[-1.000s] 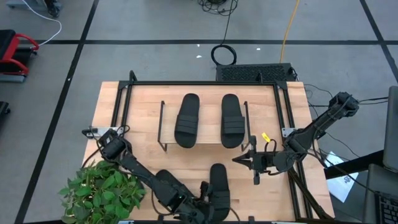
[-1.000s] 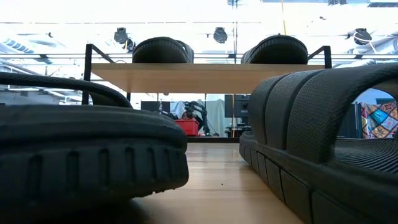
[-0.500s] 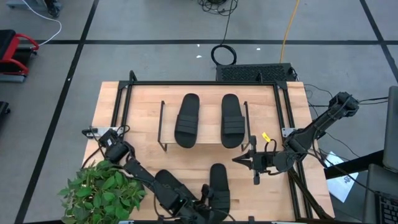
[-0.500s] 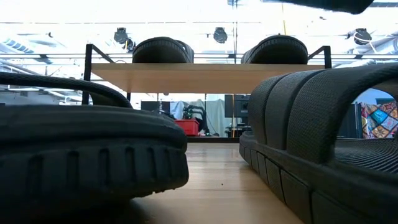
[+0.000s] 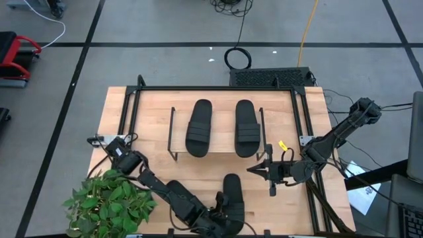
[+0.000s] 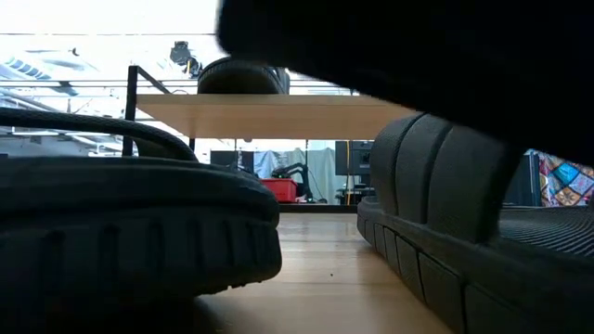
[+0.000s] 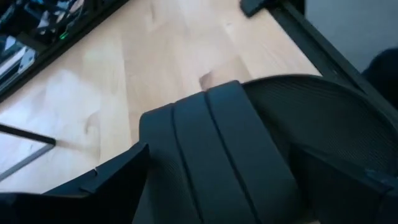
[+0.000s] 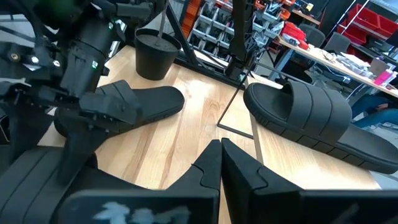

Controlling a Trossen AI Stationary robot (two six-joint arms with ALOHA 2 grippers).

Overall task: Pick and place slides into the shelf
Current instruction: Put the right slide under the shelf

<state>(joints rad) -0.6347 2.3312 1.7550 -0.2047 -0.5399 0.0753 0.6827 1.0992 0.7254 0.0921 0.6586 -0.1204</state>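
Two black slides (image 5: pixel 198 127) (image 5: pixel 245 127) lie side by side on the shelf's wooden top board (image 5: pixel 220 125). Two more lie on the table near its front edge: one (image 5: pixel 232 193) at the middle and one (image 5: pixel 177 197) mostly hidden under my left arm. My left gripper (image 5: pixel 223 213) is open over the middle slide. In the left wrist view its fingers (image 7: pixel 106 180) stand on either side of the ribbed strap (image 7: pixel 211 137). My right gripper (image 5: pixel 254 170) is shut and empty, right of that slide.
A potted green plant (image 5: pixel 109 203) stands at the table's near left corner. The large black metal frame (image 5: pixel 218 88) runs around the table. The shelf's thin black legs (image 5: pixel 172 132) stand on the table. Bare wood (image 5: pixel 145 125) lies left of the shelf.
My left gripper has come down over the middle slide. In the low view its dark bulk now fills the upper right above that slide's strap. The slides have stayed in place.
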